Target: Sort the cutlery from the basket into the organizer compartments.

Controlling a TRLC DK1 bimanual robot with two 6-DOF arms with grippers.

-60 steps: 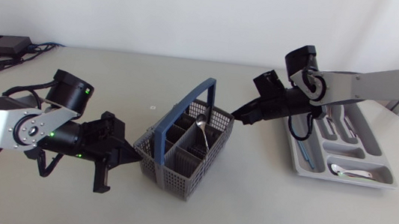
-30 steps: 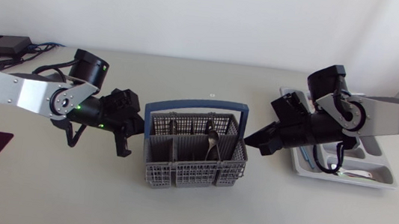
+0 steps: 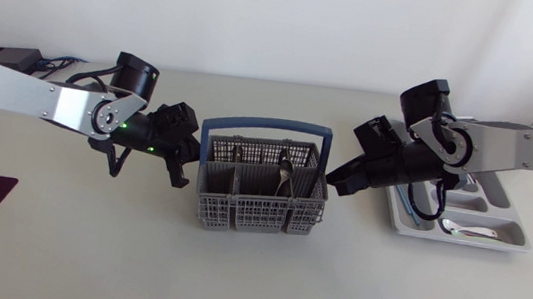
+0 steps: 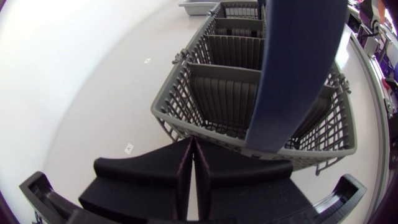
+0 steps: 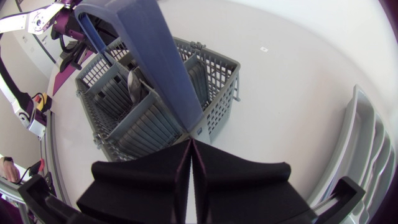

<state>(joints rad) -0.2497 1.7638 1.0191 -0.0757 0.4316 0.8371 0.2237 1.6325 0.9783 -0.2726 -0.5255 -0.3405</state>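
Change over the last sec: the basket [image 3: 259,201] went from skewed, one corner toward the front edge, to square-on w/ the worktop [image 3: 84,250], and it now sits a bit further back. The arms did it as a pair. The left tool [image 3: 186,169] swung from the basket's front-left corner round to its left end. The right tool [image 3: 331,180] came off the far-right corner down to the right end. The basket now sits btw the two, blue handle [image 3: 269,126] arching end to end over it.

Tool state: both have fingers pressed together, nothing held. Each wrist view shows its own tip at an end wall just under a handle root. Touching or a hair off, can't tell.

For the task: this was repositioning only, nothing sorted in this stretch. At least one spoon [image 3: 282,174] is still standing in a basket compartment right of middle. The organizer [image 3: 501,209] lies beyond the right arm, apart from the basket, w/ another spoon [image 3: 467,230] in its near compartment and more pieces in the long ones. Prob. the squared basket makes a top-down pick easier. One tool must first back off, spread its fingers and go in from above, clear of the handle.
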